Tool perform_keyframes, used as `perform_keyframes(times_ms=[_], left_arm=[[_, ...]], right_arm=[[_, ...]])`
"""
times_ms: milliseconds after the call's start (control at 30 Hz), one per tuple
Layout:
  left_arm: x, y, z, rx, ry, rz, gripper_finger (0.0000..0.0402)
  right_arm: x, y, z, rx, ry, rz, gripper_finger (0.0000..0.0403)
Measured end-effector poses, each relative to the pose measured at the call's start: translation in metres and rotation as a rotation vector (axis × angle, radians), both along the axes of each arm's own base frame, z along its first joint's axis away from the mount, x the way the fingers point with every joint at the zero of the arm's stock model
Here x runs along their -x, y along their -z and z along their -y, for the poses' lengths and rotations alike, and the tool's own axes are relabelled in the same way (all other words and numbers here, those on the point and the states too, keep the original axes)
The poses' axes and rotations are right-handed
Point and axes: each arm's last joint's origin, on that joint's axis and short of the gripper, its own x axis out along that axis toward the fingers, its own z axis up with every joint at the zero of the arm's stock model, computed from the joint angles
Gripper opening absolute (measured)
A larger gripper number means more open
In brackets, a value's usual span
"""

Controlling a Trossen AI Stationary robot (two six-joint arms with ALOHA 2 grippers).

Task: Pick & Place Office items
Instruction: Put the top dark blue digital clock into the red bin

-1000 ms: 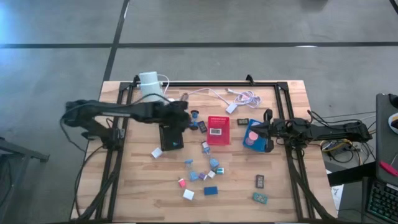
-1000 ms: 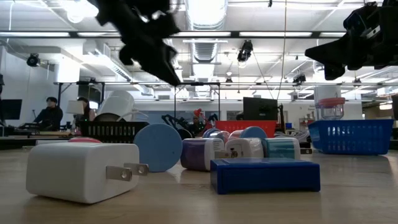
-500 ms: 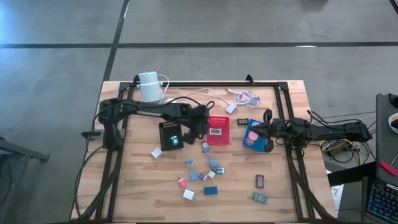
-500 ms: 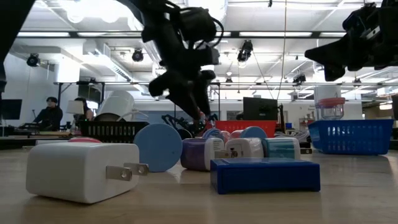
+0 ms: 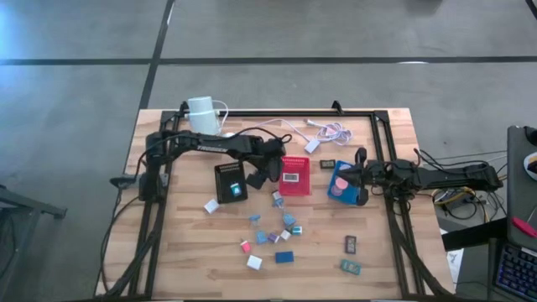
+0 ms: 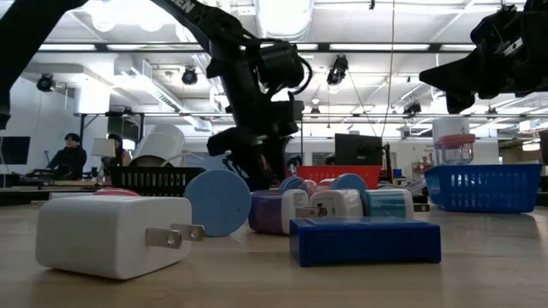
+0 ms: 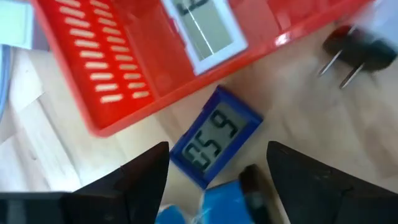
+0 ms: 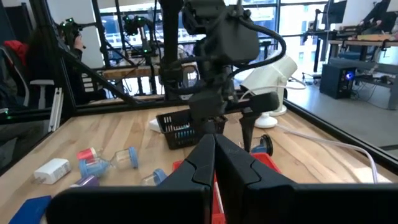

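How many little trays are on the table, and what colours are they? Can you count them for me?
black tray: 1
red tray: 1
blue tray: 1
Total: 3 trays

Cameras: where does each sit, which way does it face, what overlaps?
High view: above table, straight down; both arms, left tool beside the red tray.
Low view: table-top height, level across; left arm behind the light-blue disc.
Left wrist view: down on the blue clock; own open fingers.
Right wrist view: across at the left arm; right tool shut.
Shared: red tray, high and left wrist.
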Motion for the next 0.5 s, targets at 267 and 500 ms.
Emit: perform_keyframes(times_ms=[267,500], left_arm=[[0.003,0.004,-0.009,0.047,0.063,-0.005,0.0273],[-0.007,0.015,-0.012,0.046,0.077,-0.017,0.0273]], right_arm=[[0.000,0.000,0.000,0.000,0.000,0.000,0.0008],[0.000,0.000,0.000,0.000,0.000,-0.003,0.0008]])
